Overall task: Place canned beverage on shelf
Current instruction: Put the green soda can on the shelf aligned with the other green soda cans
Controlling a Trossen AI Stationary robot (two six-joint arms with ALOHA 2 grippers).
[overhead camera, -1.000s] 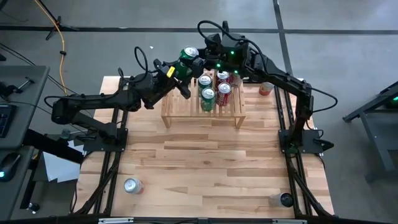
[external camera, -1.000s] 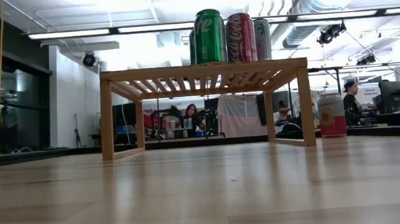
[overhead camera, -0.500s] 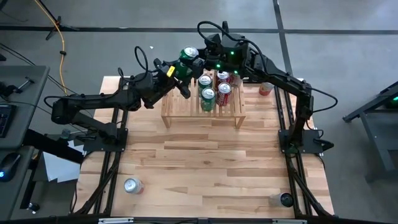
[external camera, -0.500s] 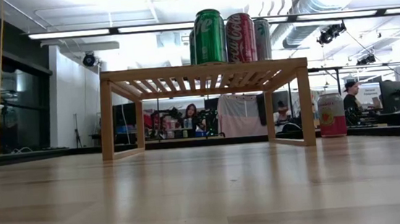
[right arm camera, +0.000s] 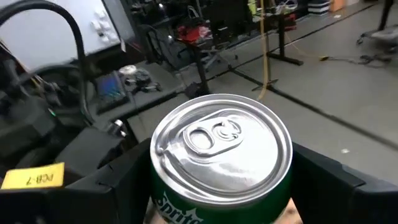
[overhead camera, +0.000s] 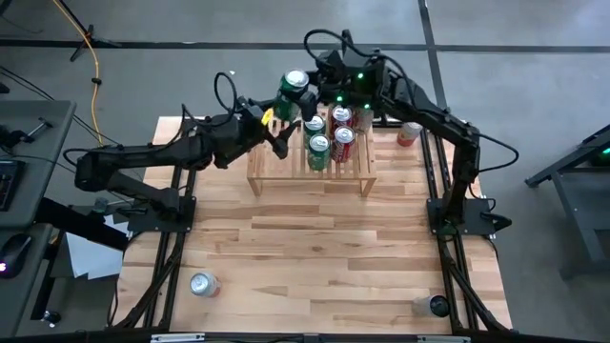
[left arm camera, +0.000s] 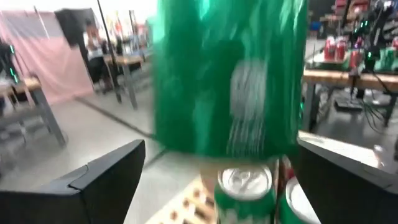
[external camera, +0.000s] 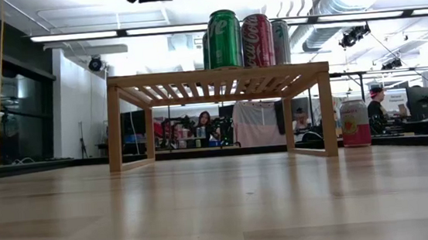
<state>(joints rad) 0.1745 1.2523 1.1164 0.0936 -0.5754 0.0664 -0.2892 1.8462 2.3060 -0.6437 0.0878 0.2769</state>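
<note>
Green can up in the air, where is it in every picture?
High view: green can at top middle, just behind the shelf, held in the right gripper.
Low view: not clearly in it.
Left wrist view: a big green blur in the middle.
Right wrist view: its silver top at lower middle.
Landmark: the shelf, seen in the high, low and left wrist views.

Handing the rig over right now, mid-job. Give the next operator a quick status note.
Left gripper: open, holding nothing, over the shelf's left end, just short of the green can.
Right gripper: shut on the green can, holding it upright in the air above the shelf's back-left corner.
Done: several cans stand on the shelf's right half.
Left: set the green can on the slats; the pink can, silver can and dark can are on the table.
</note>
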